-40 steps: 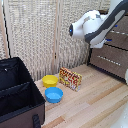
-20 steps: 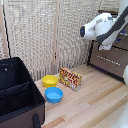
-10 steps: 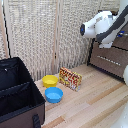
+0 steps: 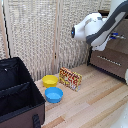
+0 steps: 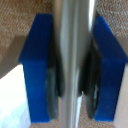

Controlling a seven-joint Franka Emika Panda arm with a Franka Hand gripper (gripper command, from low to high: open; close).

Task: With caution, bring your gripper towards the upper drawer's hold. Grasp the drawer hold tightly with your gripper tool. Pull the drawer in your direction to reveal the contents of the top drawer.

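A pale woven folding screen (image 4: 45,35) of fine vertical reeds backs the scene, above a light wooden plank table top with smooth, straight boards. At the exterior view's right stands a dark brown wooden dresser (image 4: 112,57), its flat fronts matte. The upper drawer (image 4: 119,42) is mostly hidden behind the bulky, glossy white arm (image 4: 97,27), whose rounded shell reaches across to it; the lower drawer (image 4: 110,62) below carries its own thin silver bar (image 4: 108,59).

The gripper (image 5: 72,65) shows clearly only in the wrist view. There its two dark-blue fingers (image 5: 37,65), blocky and square-edged with dull black rubbery pads on their inner faces, stand on either side of the drawer hold (image 5: 71,60), a smooth, round, brushed silver metal bar running between them. The jaws pinch the bar: both pads touch its sides, with no gap visible. Behind the bar lies the speckled tan texture of the drawer front, blurred.

On the table top, near the foot of the screen, a round yellow bowl (image 4: 49,80) sits just beside a round blue bowl (image 4: 54,94), both of smooth plastic look. A flat rectangular box (image 4: 71,78) with a busy red and yellow print stands on its long edge beside the yellow bowl. At the exterior view's left is a black fabric case (image 4: 17,97), open-topped, boxy, with soft padded walls.
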